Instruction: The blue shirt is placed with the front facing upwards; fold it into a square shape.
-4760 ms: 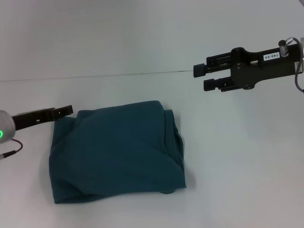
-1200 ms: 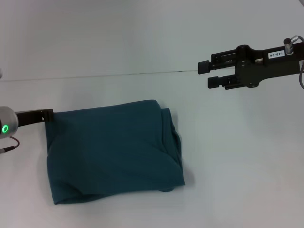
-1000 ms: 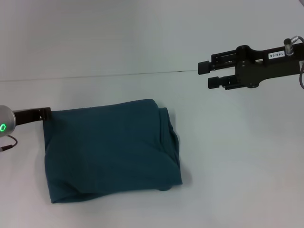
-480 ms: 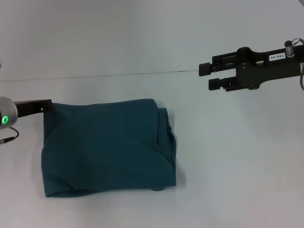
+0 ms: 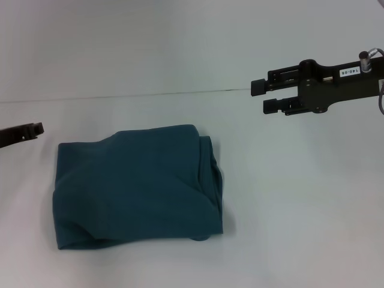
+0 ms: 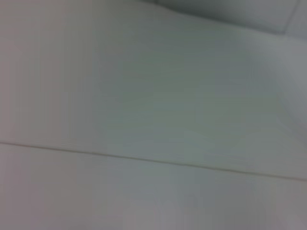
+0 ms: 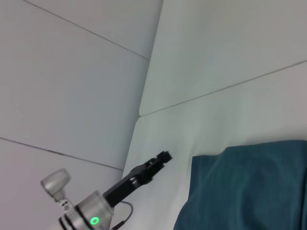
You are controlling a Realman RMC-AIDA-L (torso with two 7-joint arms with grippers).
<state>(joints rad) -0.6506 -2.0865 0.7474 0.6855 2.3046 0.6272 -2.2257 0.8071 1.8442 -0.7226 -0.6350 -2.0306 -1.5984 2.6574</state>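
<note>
White table (image 5: 300, 210), folded blue shirt (image 5: 135, 186) long axis left-right; left gripper (image 5: 37, 128) jaws unclear; right gripper (image 5: 264, 96) jaws apart

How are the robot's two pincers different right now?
The left pincer sits low at the table's left edge, just apart from the blue shirt; the right pincer hangs higher, far off to the shirt's right. Only the left pincer's tip shows in the head view; the right pincer shows whole, fingers apart. Both are black and hold nothing.
</note>
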